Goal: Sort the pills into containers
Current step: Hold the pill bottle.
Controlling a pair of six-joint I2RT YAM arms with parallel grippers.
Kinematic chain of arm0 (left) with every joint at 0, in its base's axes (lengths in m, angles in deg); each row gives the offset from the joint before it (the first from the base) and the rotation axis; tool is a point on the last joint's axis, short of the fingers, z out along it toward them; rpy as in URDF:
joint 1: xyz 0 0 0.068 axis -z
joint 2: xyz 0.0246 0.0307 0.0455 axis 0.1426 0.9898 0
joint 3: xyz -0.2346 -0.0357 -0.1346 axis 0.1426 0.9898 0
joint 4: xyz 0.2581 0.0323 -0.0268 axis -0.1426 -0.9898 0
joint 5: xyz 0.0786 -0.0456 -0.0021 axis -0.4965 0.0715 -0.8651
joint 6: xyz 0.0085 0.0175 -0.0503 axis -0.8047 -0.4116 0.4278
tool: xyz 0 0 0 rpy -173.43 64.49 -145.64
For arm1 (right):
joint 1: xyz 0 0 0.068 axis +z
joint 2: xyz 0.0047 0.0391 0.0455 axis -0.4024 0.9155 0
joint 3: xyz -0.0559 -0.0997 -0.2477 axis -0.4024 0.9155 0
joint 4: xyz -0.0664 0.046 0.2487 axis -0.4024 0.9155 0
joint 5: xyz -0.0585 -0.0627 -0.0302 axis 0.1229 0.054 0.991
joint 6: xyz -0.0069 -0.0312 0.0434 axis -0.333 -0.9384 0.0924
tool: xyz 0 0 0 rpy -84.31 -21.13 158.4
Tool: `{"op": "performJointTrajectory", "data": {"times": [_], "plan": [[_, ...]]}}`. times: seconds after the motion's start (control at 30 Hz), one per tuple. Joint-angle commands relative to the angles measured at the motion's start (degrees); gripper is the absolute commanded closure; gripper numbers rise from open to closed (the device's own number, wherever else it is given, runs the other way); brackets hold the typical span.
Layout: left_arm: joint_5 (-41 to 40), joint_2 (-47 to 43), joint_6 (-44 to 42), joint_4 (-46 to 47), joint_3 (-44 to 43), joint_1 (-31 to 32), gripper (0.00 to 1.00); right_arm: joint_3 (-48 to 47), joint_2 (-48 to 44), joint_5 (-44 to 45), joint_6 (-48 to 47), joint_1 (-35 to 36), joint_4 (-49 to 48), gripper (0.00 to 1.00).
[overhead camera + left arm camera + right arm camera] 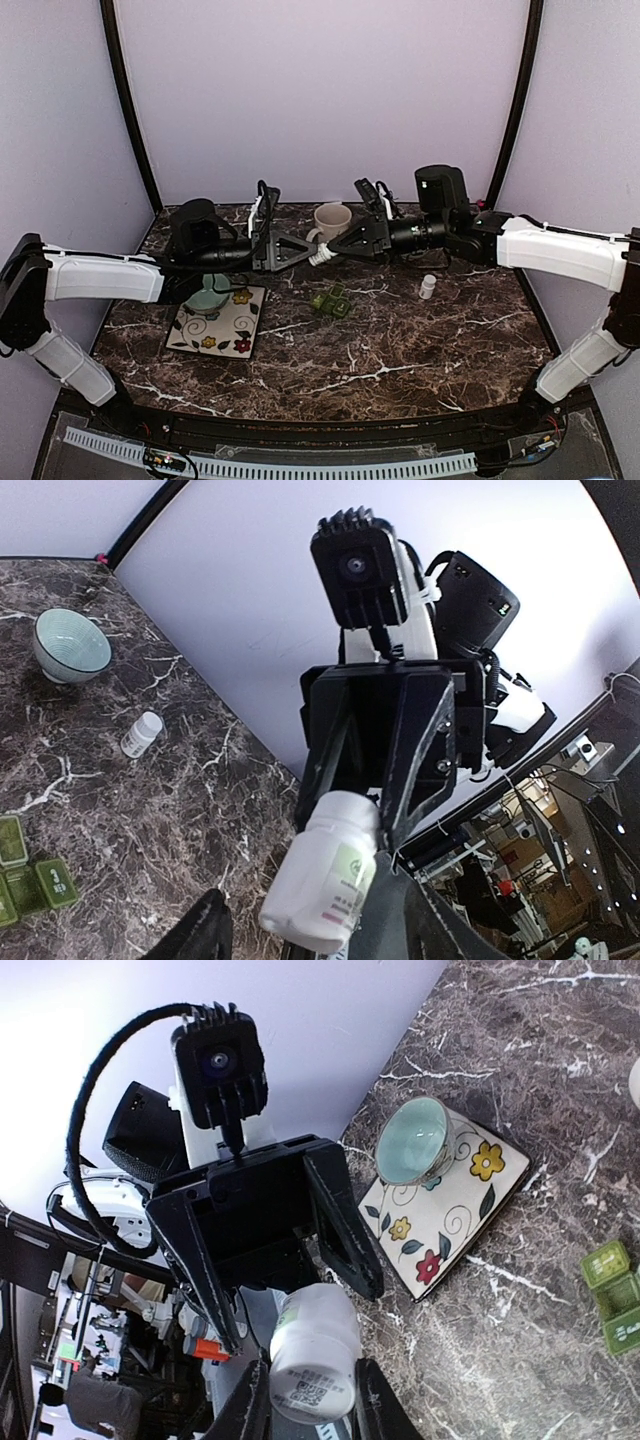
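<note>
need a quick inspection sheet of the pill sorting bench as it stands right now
surface: dark marble-pattern tabletop, no loose pills seen
job's things: green plastic pill box mid-table; large white plastic pill bottle held in the air; small white plastic bottle standing right
clutter: cream ceramic mug; teal bowl on floral square plate; pale ribbed bowl
grippers: right gripper shut on large bottle; left gripper open around its other end
cables: black cable looped over left wrist camera
surroundings: pale lilac walls, black corner poles
</note>
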Motion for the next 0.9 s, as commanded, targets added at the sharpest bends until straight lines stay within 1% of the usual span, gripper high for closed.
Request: {"op": "performJointTrajectory", "data": {"times": [0.0,0.23,0.5,0.7,0.8,0.87], "plan": [[4.9,1.4,4.3,8.7,0.9,-0.4,0.42,1.4,-0.5,-3.0,4.4,-0.4,-6.0,1.0],[6.8,2.1,6.3,11.2,1.3,-0.3,0.45,1.8,-0.2,-3.8,7.0,-0.5,-10.4,1.0],[6.9,2.3,7.2,13.1,1.5,-0.4,0.5,2.7,0.1,-4.2,8.1,-0.6,-11.8,1.0],[6.9,2.5,7.5,13.8,1.0,-0.4,0.52,3.0,0.6,-4.5,8.9,-0.5,-12.8,1.0],[7.4,3.0,7.8,14.4,0.6,-0.4,0.58,3.6,0.7,-4.6,9.5,-0.6,-13.7,1.0],[7.6,3.3,8.1,14.8,0.5,-0.3,0.61,3.6,1.0,-4.7,9.7,-0.5,-14.0,1.0]]}}
